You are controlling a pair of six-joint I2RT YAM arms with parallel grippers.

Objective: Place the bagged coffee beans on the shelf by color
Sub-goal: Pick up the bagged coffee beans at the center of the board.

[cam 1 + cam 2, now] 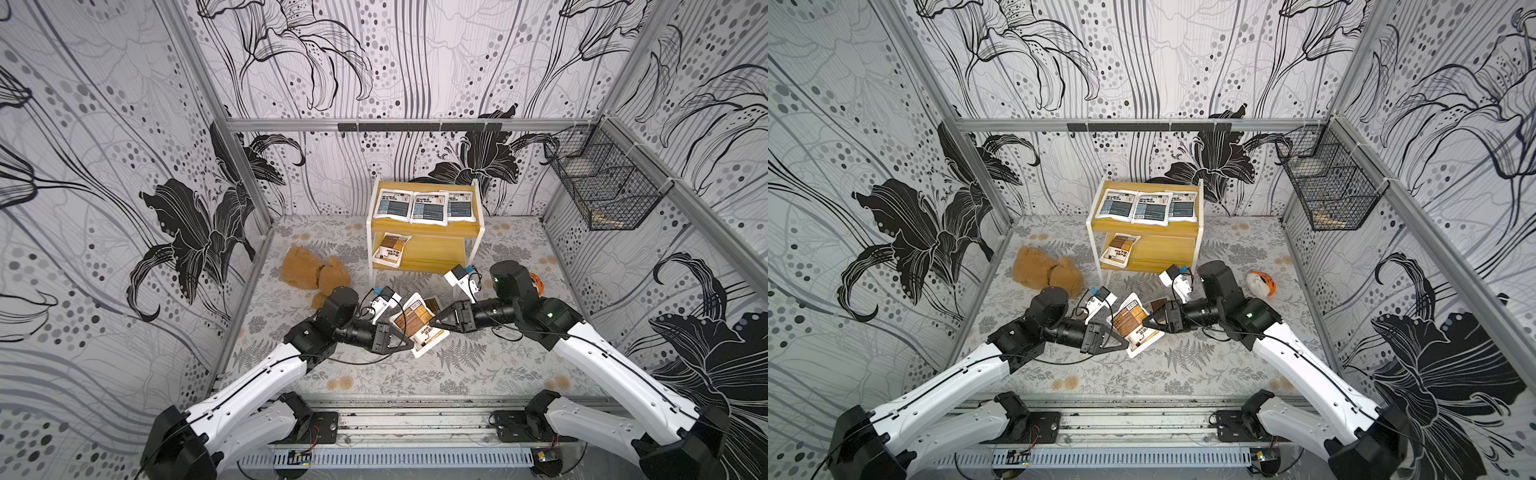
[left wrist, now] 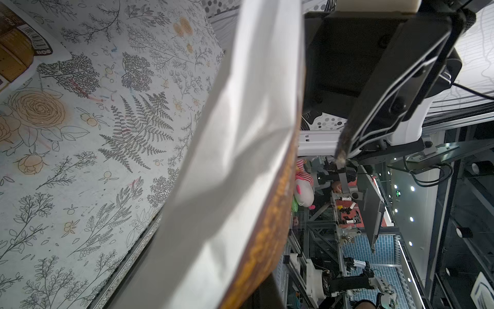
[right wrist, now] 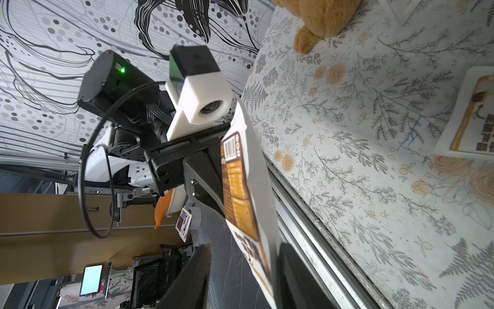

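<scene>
In both top views my left hand (image 1: pixel 409 345) (image 1: pixel 1124 345) is clamped on the near corner of a flat white coffee pouch with a brown-orange panel (image 1: pixel 417 324) (image 1: pixel 1133 323), at the middle of the floral-print worktop (image 1: pixel 374 374). Its long axis runs from 11 to 5 o'clock, barcode end toward 11, printed face up. My right hand (image 1: pixel 435 322) meets its 3 o'clock edge. At 12 o'clock the small two-tier yellow shelf with white legs (image 1: pixel 428 226) carries three blue-grey panelled white pouches (image 1: pixel 424 205) on top and one brown-orange pouch (image 1: pixel 390 249) below.

Only my left wrist view shows the held pouch's plain white back (image 2: pixel 227 160), clear of the worktop.

Only my right wrist view shows my right fingers (image 3: pixel 197 270) apart, straddling the pouch's edge with a gap on one side. Another brown-orange pouch (image 3: pixel 470 115) lies flat beyond.
</scene>
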